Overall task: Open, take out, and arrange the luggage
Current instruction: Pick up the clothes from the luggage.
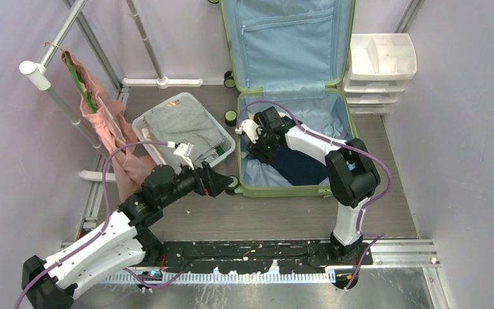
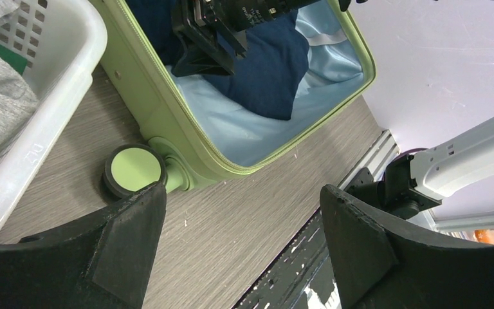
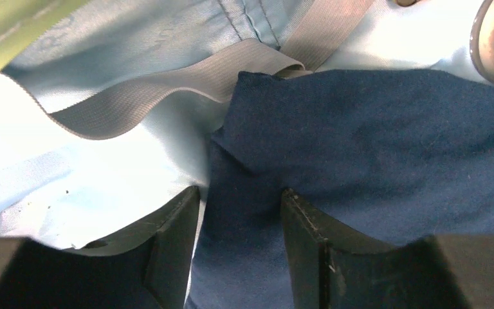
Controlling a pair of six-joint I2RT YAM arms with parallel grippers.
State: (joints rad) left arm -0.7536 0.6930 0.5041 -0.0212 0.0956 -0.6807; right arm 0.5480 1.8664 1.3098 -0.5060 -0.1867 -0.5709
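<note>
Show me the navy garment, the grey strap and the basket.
navy garment (image 3: pixel 386 141), right wrist view, flat middle.
grey strap (image 3: pixel 167 89), right wrist view, mid-length.
basket (image 2: pixel 51 122), left wrist view, outer wall.

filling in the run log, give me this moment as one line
luggage: lying open | right gripper: jaws astride navy garment edge inside, grip unconfirmed | left gripper: open, empty, near basket

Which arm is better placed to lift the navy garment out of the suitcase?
Right. The right gripper is down inside the luggage, fingers straddling a fold of the navy garment; the left gripper hangs open outside, by a wheel.
</note>
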